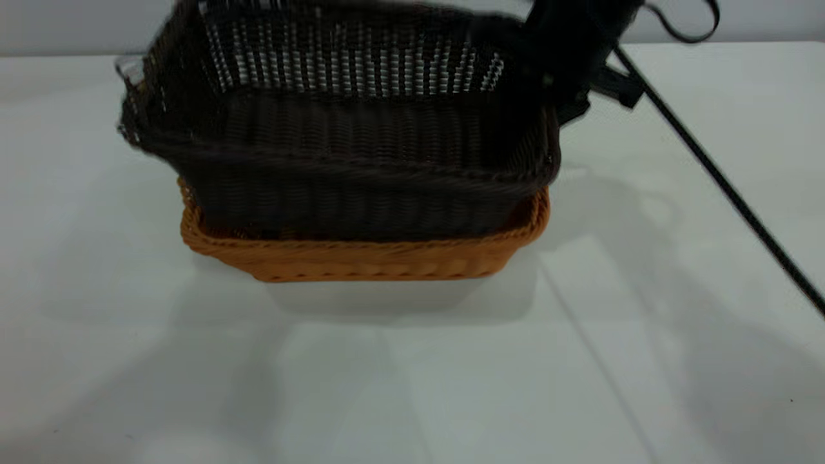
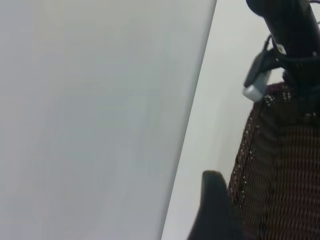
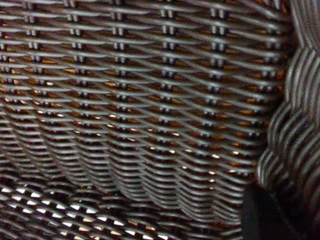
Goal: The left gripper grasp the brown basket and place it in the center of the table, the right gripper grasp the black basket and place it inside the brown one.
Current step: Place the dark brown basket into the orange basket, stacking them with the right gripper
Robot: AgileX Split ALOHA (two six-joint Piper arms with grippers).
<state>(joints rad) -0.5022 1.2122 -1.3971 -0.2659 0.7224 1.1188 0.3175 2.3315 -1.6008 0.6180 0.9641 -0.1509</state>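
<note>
The black basket (image 1: 361, 167) hangs tilted, its lower part inside the brown basket (image 1: 361, 258), which rests on the white table (image 1: 412, 374). My right gripper (image 1: 561, 77) is shut on the black basket's right end near the rim. In the right wrist view the dark weave (image 3: 140, 100) fills the frame, orange shows through it, and one finger (image 3: 265, 215) lies by the rim. My left gripper (image 1: 129, 71) is out of the exterior view. In the left wrist view one finger (image 2: 215, 210) stands beside the black basket's wall (image 2: 285, 170).
A black cable (image 1: 709, 167) runs slanting from the right arm down toward the table's right side. The right arm's gripper also shows in the left wrist view (image 2: 295, 45), above the black basket's far end.
</note>
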